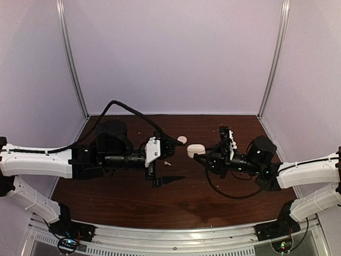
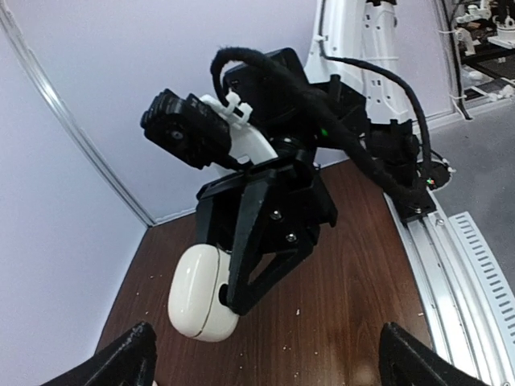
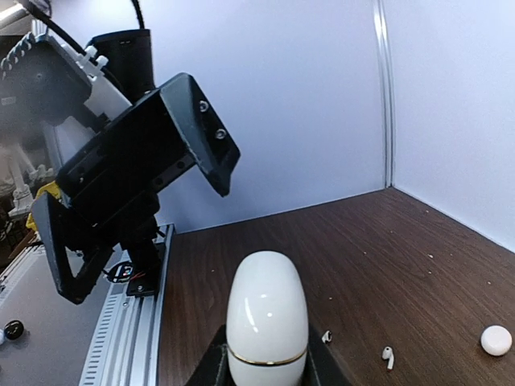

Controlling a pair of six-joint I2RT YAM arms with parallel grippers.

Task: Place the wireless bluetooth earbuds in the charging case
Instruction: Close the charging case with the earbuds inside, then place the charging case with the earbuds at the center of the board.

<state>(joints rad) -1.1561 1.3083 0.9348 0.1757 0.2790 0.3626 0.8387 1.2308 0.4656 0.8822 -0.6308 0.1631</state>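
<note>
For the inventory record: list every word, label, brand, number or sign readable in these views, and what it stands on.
No text can be read in any view.
The charging case: plain white with a thin gold seam, no print showing.
The earbud: too small to tell.

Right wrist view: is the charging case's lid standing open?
No, the charging case held between the right fingers is shut, its seam a thin closed line around the body.
</note>
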